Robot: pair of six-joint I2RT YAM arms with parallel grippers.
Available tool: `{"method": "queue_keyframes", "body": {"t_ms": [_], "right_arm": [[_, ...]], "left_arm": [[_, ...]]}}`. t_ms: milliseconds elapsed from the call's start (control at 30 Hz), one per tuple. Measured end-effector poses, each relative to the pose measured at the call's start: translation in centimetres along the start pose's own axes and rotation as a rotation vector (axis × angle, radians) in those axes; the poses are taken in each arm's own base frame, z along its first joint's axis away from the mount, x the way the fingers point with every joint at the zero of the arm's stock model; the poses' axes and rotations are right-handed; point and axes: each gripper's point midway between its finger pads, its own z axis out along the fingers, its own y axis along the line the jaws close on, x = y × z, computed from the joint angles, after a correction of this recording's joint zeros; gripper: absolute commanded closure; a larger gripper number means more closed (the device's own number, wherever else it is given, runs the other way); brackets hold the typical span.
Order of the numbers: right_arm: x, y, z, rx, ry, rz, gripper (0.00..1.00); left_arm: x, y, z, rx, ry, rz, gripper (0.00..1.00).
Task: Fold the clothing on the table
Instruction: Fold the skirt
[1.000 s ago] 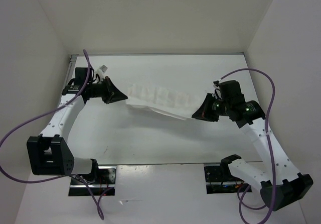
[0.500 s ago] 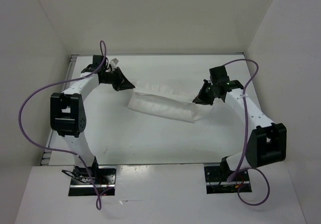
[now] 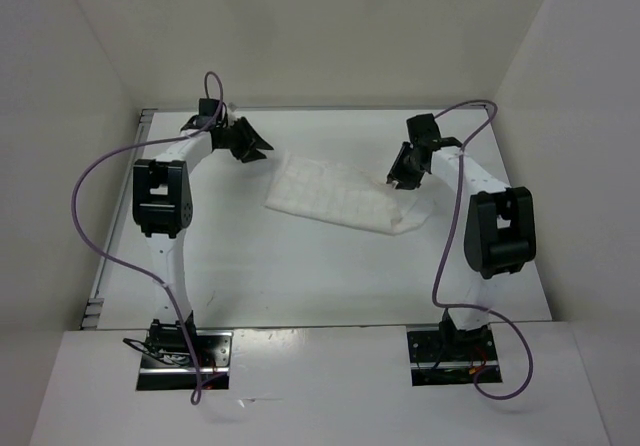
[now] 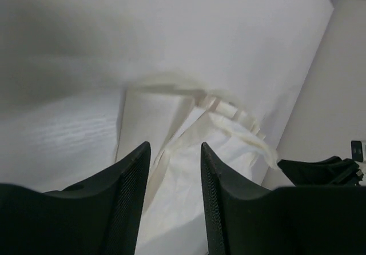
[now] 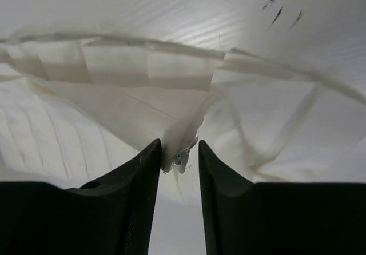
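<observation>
White fabric, top view: the clothing [image 3: 335,194] lies flat at the far middle of the table [image 3: 300,276], between the left pincer [image 3: 258,148], just off its left corner, and the right pincer [image 3: 398,180] at its right end.

Left wrist view: the jaws are parted and hold nothing, with the cloth lying beyond them.

Right wrist view: a hem tuft sits between narrowly parted jaws, and it cannot be told whether they grip it.

Judged step: letting go of a laid fold. The next move calls for lifting clear and regrasping an edge.

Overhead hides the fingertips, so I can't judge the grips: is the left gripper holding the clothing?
Observer: No. The left wrist view shows the left gripper open, with the clothing lying loose beneath its fingers.
Operator: And the right?
Observer: The right gripper is open too, but a frayed corner of fabric sits in the gap between its fingers.
Operator: Anything nearby?
Observer: Three small dark marks on the table, beyond the clothing's far edge.
</observation>
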Motion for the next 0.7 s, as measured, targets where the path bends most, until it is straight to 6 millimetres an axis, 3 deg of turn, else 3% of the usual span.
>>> {"method": "queue_keyframes", "body": {"t_ms": [133, 233, 333, 367, 400, 433, 500, 567, 700], "right_arm": [[-2.8, 0.4, -0.5, 0.045, -0.116, -0.015, 0.55], [-4.2, 1.5, -3.3, 0.041, -0.227, -0.029, 0.49], [-4.6, 2.4, -7.2, 0.001, -0.313, -0.021, 0.48], [-4.4, 2.4, -8.4, -0.013, -0.332, -0.013, 0.48], [-4.2, 2.3, -9.3, -0.025, -0.345, -0.007, 0.48], [-4.0, 2.1, -9.9, -0.034, -0.354, 0.001, 0.48], [-2.8, 1.3, -9.9, -0.028, -0.341, 0.013, 0.48], [-1.5, 0.3, -8.9, -0.006, -0.303, 0.017, 0.48], [1.0, -1.6, -5.9, 0.045, -0.202, 0.03, 0.49]], "left_arm": [[-3.0, -2.3, -0.3, 0.033, -0.074, 0.045, 0.49], [-3.4, -5.1, -2.3, 0.07, -0.112, 0.096, 0.49], [-2.3, -8.2, -4.4, 0.114, -0.121, 0.169, 0.58], [-1.6, -9.5, -4.8, 0.136, -0.114, 0.202, 0.64], [-0.8, -10.7, -5.0, 0.161, -0.099, 0.232, 0.78], [0.2, -11.6, -4.9, 0.182, -0.076, 0.251, 0.84], [2.3, -13.1, -4.1, 0.216, -0.017, 0.299, 0.91], [3.9, -13.6, -2.6, 0.231, 0.041, 0.325, 0.91], [6.4, -10.8, 1.2, 0.184, 0.145, 0.299, 0.91]]}}
